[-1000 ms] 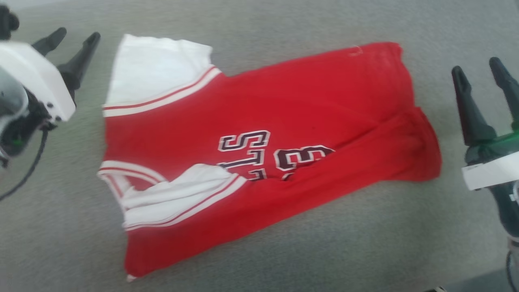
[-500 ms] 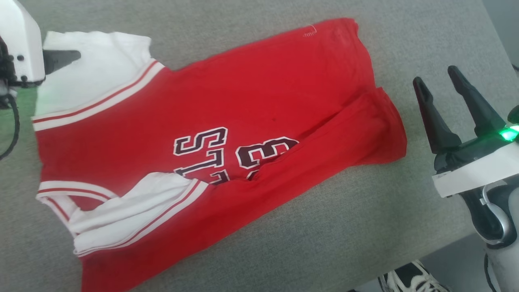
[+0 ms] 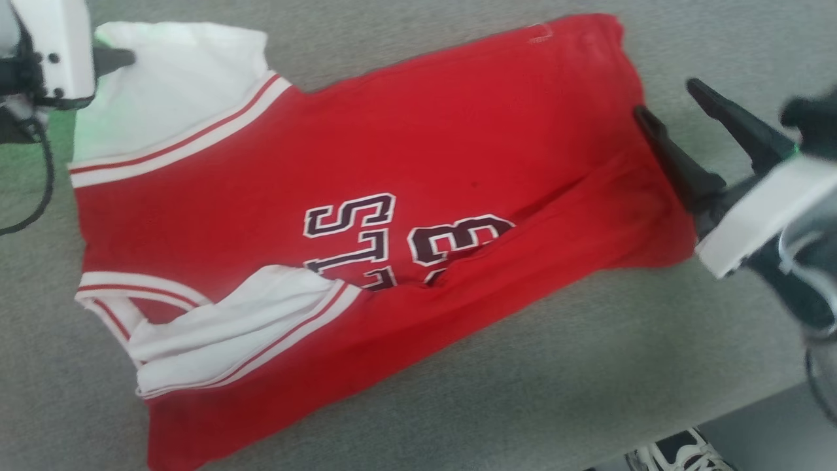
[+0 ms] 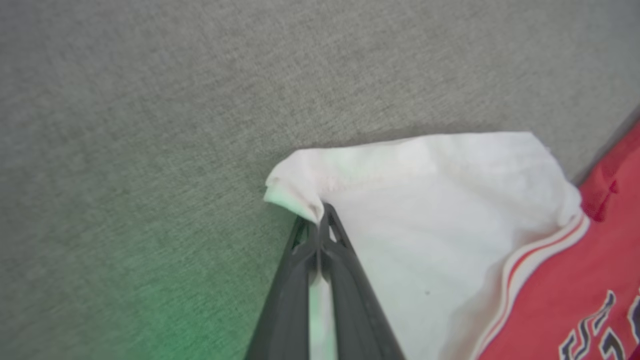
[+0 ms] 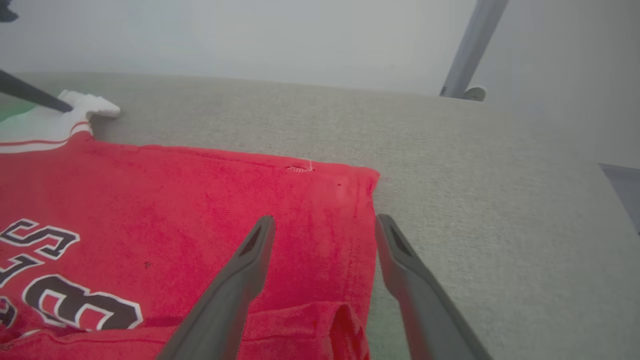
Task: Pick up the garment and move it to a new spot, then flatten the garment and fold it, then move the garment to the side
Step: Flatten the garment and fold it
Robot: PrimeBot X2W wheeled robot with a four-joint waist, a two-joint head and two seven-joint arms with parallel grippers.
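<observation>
Left wrist view: my left gripper [image 4: 320, 222] nips a corner of the red, white-sleeved jersey garment [image 4: 450, 225]. The thin hold may slip. My right gripper [image 5: 325, 221] is apart.

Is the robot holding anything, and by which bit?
Yes: the left gripper, jaws shut, pinches the shirt by a white sleeve corner. The right gripper is open, holding nothing.

Bare grey tabletop [image 3: 556, 366] on every side of the garment [image 3: 405, 150]: a wide strip off its near edge, a narrower band past its far edge, and open cloth-free surface beyond its hem. Left gripper [image 3: 116, 59] is pinched on the far sleeve [image 3: 176, 85] corner and blocks that spot. Right gripper [image 3: 666, 98] is spread and straddles the hem. The crumpled near sleeve [image 3: 242, 327] and a ridge fold sit raised. A grey post [image 5: 470, 50] stands beyond the garment's far side. Shoe [image 3: 677, 454] is off the tabletop's near edge.
</observation>
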